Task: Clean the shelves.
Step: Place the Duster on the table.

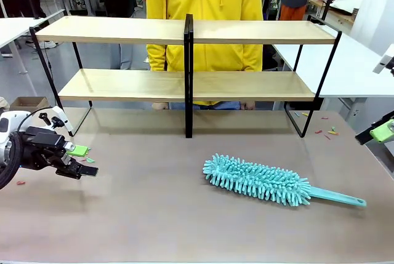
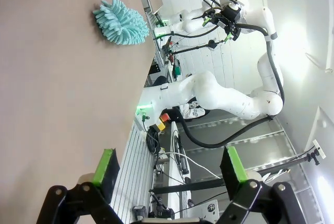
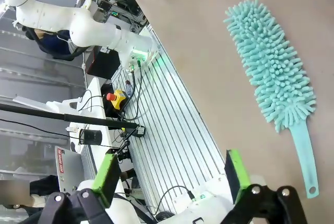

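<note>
The shelves point(image 1: 123, 30) stand across the far part of the table: two light-wood boards in a black frame with a black middle upright point(image 1: 188, 73). A teal fluffy duster point(image 1: 258, 181) lies on the table right of centre, its handle point(image 1: 338, 197) pointing right. It also lies in the left wrist view as the duster point(image 2: 121, 21) and in the right wrist view as the duster point(image 3: 274, 72). My left gripper point(image 1: 83, 160) hovers low at the table's left edge, open and holding nothing point(image 2: 169, 166). My right gripper point(image 3: 171, 176) is open and holds nothing; its green pad point(image 1: 383, 131) shows at the far right edge.
A person in a yellow hoodie point(image 1: 203, 5) stands behind the shelves, hands low near the lower board point(image 1: 246, 85). Small coloured scraps point(image 1: 326, 132) lie by the frame's right foot and near my left gripper. White tables point(image 1: 351, 67) flank both sides.
</note>
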Robot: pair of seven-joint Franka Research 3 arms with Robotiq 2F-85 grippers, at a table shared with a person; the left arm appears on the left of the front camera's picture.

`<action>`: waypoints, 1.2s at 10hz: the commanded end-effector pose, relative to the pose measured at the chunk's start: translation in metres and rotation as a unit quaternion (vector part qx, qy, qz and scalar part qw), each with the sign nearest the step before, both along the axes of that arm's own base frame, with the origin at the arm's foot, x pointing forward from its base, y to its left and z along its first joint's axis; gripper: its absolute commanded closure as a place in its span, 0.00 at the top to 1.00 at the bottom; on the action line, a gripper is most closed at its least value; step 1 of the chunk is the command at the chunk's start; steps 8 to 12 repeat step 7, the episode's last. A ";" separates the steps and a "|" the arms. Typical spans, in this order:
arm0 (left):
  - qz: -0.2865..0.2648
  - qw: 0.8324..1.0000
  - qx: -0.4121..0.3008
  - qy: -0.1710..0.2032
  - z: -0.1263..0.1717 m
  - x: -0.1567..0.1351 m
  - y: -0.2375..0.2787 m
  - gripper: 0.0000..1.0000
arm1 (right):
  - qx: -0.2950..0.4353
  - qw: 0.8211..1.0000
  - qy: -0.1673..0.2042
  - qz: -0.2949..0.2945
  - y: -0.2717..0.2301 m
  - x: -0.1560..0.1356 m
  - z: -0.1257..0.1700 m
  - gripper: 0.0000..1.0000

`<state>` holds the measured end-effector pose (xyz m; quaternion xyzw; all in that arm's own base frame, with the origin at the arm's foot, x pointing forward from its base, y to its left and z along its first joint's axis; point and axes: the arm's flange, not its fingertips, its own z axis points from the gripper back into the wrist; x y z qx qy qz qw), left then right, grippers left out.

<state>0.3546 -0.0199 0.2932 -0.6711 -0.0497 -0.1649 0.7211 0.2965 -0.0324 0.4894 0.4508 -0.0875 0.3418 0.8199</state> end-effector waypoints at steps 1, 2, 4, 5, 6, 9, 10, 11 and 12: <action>-0.001 1.000 -0.006 0.007 0.004 -0.004 -0.001 1.00 | 0.006 1.000 -0.004 0.007 -0.004 0.001 0.003 1.00; -0.001 1.000 -0.006 0.007 0.004 -0.004 -0.001 1.00 | 0.006 1.000 -0.004 0.007 -0.004 0.001 0.003 1.00; -0.001 1.000 -0.006 0.007 0.004 -0.004 -0.001 1.00 | 0.006 1.000 -0.004 0.007 -0.004 0.001 0.003 1.00; -0.001 1.000 -0.006 0.007 0.004 -0.004 -0.001 1.00 | 0.006 1.000 -0.004 0.007 -0.004 0.001 0.003 1.00; -0.001 1.000 -0.006 0.007 0.004 -0.004 -0.001 1.00 | 0.006 1.000 -0.004 0.007 -0.004 0.001 0.003 1.00; -0.001 1.000 -0.006 0.007 0.004 -0.004 -0.001 1.00 | 0.006 1.000 -0.004 0.007 -0.004 0.001 0.003 1.00; -0.001 1.000 -0.006 0.007 0.004 -0.004 -0.001 1.00 | 0.006 1.000 -0.004 0.007 -0.004 0.001 0.003 1.00; -0.001 1.000 -0.006 0.007 0.004 -0.004 -0.001 1.00 | 0.006 1.000 -0.004 0.007 -0.004 0.001 0.003 1.00; -0.001 1.000 -0.006 0.007 0.004 -0.004 -0.001 1.00 | 0.006 1.000 -0.004 0.007 -0.004 0.001 0.003 1.00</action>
